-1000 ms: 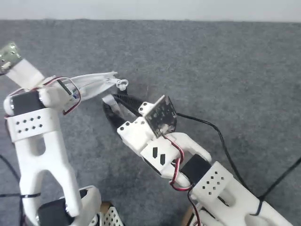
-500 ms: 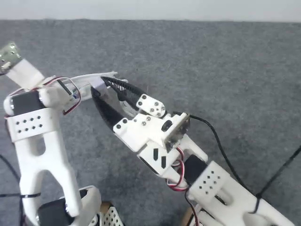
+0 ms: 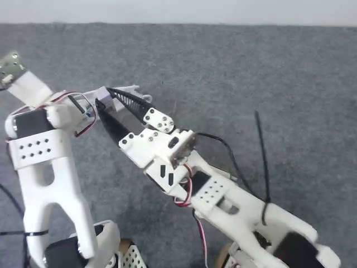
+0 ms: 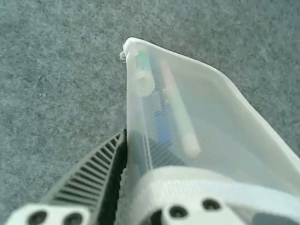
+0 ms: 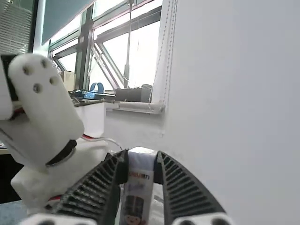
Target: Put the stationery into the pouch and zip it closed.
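Note:
My left gripper (image 4: 140,159) is shut on a translucent pouch (image 4: 197,117) and holds it up off the grey mat. Inside it lie a white-capped pen (image 4: 143,75) and a second pen (image 4: 180,122). In the high view the pouch (image 3: 129,88) sticks out from the left arm's wrist (image 3: 72,106). My right gripper (image 3: 103,96), with black ribbed fingers, is shut on a small white stationery piece (image 5: 137,187) with print on it, tilted upward. The right gripper's tips are right at the pouch's near end, next to the left wrist.
Grey mat (image 3: 251,72) covers the table, open to the right and back. A black cable (image 3: 262,151) arcs over the right arm's body (image 3: 223,195). The left arm's tall white body (image 3: 44,184) stands at the front left.
The right gripper has moved a little left and up with the white piece, from already raised beside the pouch to closer by the left wrist; its wrist has rolled. The left arm stayed put.

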